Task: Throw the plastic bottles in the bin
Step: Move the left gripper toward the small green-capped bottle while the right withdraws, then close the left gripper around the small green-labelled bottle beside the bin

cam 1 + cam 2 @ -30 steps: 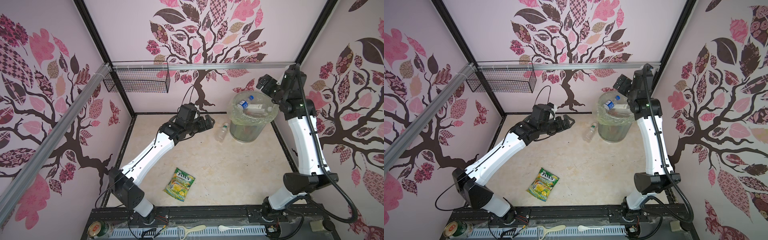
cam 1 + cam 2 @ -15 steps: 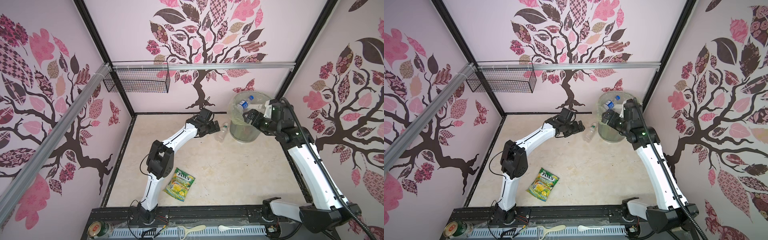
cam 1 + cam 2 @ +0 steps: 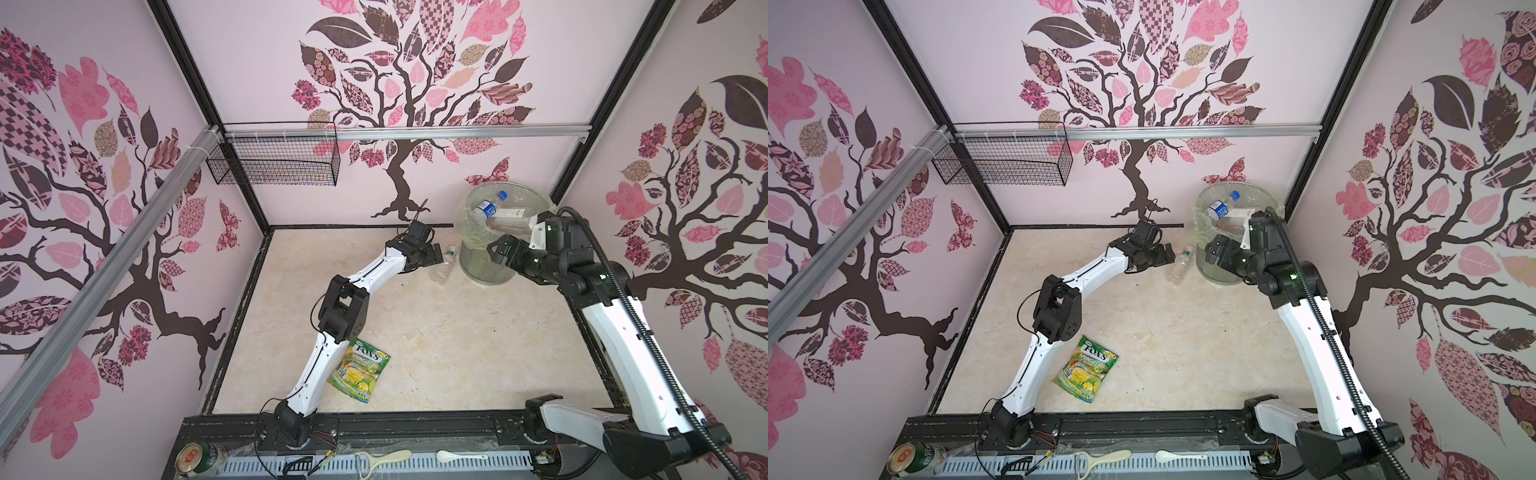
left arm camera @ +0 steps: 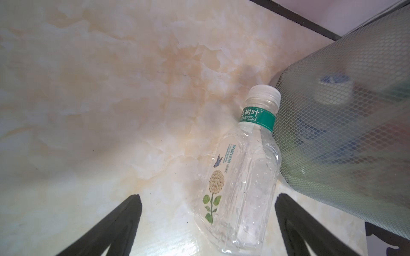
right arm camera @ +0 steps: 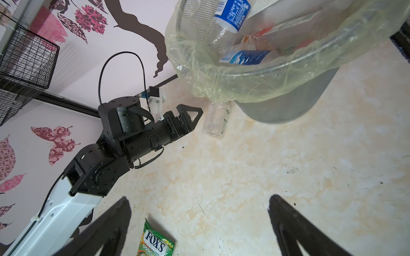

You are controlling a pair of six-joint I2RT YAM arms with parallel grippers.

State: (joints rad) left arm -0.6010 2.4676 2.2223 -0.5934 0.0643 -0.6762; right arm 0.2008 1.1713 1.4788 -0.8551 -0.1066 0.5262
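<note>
At the foot of the bin point(image 3: 482, 272), which holds several bottles point(image 3: 486, 205), one clear bottle point(image 3: 443, 269) lies on the tabletop point(image 3: 457, 340), cap end against the bin's wall. The left pincer point(image 3: 436, 257), jaws apart, sits just beside the bottle's base; the right pincer point(image 3: 496, 249), likewise apart and empty, hangs before the bin; a candy bag point(image 3: 360, 371) lies well apart.

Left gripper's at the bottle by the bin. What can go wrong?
The bottle lies against the bin wall; the open left gripper has little room on that side and may shove the bin.
Lying loose, it may roll away.
The right gripper, open by the bin, could block the lift.
</note>
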